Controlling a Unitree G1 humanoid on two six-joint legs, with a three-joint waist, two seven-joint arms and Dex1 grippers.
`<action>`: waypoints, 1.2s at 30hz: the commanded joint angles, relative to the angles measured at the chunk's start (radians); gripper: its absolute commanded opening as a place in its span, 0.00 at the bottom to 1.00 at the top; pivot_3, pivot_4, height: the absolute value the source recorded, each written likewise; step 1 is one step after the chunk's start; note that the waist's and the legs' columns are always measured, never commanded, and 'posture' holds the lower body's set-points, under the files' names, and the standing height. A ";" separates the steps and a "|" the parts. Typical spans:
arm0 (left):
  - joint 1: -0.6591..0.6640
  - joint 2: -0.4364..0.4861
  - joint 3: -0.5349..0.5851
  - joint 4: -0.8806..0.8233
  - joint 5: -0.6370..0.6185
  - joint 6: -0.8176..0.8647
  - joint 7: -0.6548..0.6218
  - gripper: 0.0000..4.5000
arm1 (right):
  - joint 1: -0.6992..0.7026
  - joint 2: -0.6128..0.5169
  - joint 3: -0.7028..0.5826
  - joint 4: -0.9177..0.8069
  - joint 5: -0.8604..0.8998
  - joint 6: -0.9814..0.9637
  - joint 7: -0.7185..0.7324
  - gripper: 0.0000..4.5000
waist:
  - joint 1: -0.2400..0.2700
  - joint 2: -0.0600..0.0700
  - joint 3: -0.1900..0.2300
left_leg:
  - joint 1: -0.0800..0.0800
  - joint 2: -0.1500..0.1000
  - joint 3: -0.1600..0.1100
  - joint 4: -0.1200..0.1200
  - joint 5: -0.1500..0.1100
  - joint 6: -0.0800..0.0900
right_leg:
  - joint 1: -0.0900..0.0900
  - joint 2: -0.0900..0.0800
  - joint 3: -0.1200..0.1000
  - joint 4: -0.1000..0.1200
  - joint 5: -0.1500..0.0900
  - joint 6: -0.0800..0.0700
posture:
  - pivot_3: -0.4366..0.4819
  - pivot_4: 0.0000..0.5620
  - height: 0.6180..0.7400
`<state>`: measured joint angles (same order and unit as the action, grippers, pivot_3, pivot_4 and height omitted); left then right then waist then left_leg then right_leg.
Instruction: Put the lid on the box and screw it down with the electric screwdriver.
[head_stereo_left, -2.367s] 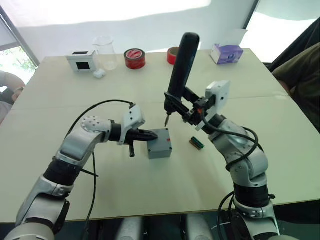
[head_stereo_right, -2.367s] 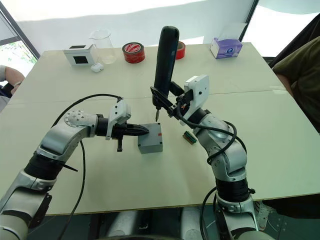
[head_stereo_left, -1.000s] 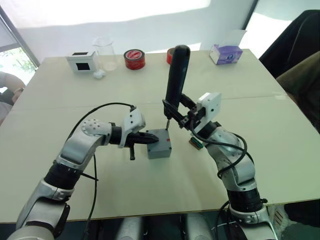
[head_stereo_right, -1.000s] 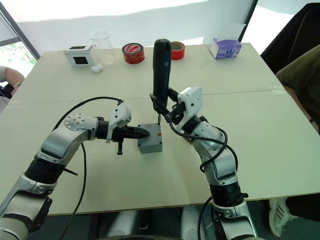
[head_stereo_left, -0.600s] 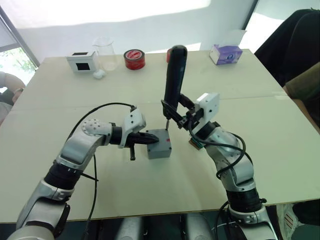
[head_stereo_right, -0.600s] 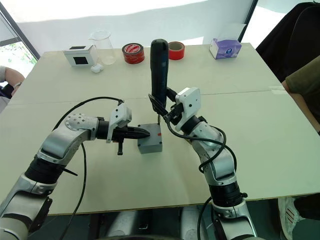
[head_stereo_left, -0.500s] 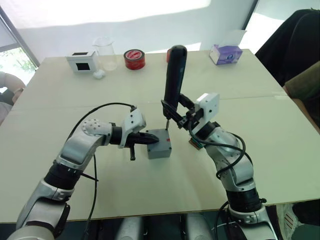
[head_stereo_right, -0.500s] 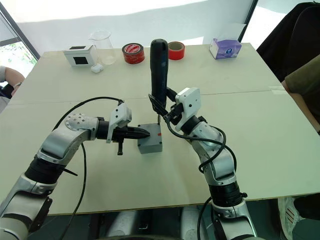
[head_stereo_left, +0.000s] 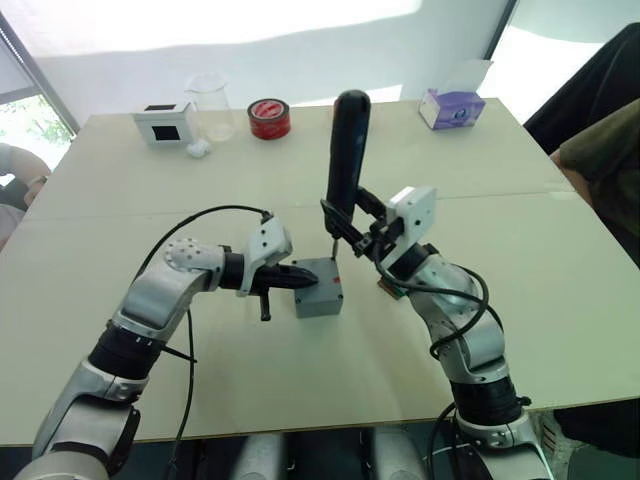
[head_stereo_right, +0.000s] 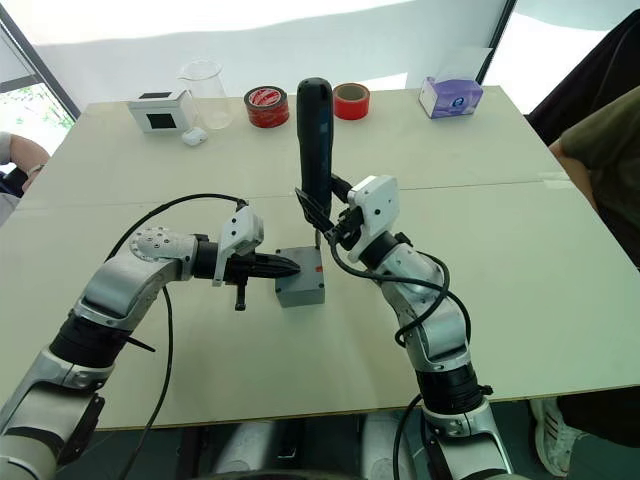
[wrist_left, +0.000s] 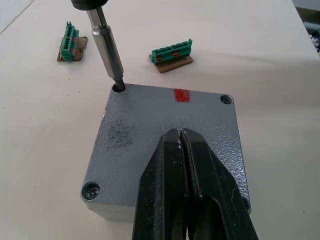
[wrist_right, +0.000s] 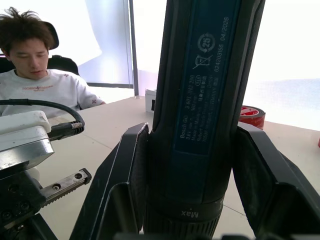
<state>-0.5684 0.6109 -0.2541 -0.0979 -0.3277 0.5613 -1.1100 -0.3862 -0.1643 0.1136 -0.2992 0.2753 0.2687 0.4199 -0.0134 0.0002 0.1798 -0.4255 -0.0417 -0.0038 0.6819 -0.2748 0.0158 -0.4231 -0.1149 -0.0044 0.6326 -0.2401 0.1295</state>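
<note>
I have the left gripper (wrist_left: 186, 165) pressed flat on the lid (wrist_left: 150, 135), its two fingers closed together with nothing between them, pinning the lid down on the box (head_stereo_left: 319, 298) near the middle of the table (head_stereo_left: 300, 400). The lid sits square on the box; a screw head shows in one corner hole and another at the corner past the red mark (wrist_left: 181, 95).

Over the last couple of seconds my right arm has lowered the screwdriver (head_stereo_left: 345, 160) a little, holding it nearly upright. Its bit (wrist_left: 106, 47) now sits in a corner hole of the lid, where a moment ago it hung just short of it. I judge that the driving of this corner can begin, with at least this screw left to tighten. The right gripper (wrist_right: 190, 200) is clamped around the screwdriver's body, a finger on each side.

On the barrel I read "Bosch GO", a date "04/2026" and "Max" near the collar; the smaller print I cannot make out.

Just to the right of the box lie two green connector strips (wrist_left: 172, 51). At the far edge stand a white box with a black face (head_stereo_left: 163, 122), a clear beaker (head_stereo_left: 211, 105), two red tape rolls (head_stereo_right: 267, 106) and a purple tissue box (head_stereo_left: 453, 105)
</note>
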 joint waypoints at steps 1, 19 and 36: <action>0.006 0.010 -0.014 0.007 0.014 0.008 -0.009 0.00 | -0.018 0.020 -0.017 -0.063 0.008 -0.025 -0.024 0.43 | 0.000 0.000 0.000 | 0.000 0.000 0.000 0.000 0.000 0.000 | 0.000 0.000 0.000 0.000 0.000 0.000 | 0.48 0.27 1.00; 0.004 0.010 -0.018 0.034 0.023 -0.008 -0.019 0.00 | -0.032 0.004 -0.047 -0.154 0.077 0.088 -0.052 0.43 | 0.000 0.000 0.000 | 0.000 0.000 0.000 0.000 -0.001 0.002 | 0.000 0.000 0.000 0.000 0.000 0.000 | 0.48 0.27 1.00; 0.014 0.029 -0.014 0.012 0.020 0.008 -0.018 0.00 | 0.002 0.014 -0.017 -0.108 0.046 0.042 -0.025 0.43 | 0.000 0.000 0.000 | 0.000 0.000 0.000 0.000 -0.001 0.002 | 0.000 0.000 0.000 0.000 0.000 0.000 | 0.48 0.27 1.00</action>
<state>-0.5710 0.6240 -0.2550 -0.0866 -0.3276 0.5437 -1.1292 -0.3688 -0.1635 0.0985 -0.3758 0.3168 0.3558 0.3949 -0.0139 0.0002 0.1798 -0.4256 -0.0415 -0.0039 0.6818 -0.2759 0.0178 -0.4232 -0.1145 -0.0044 0.6326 -0.2401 0.1295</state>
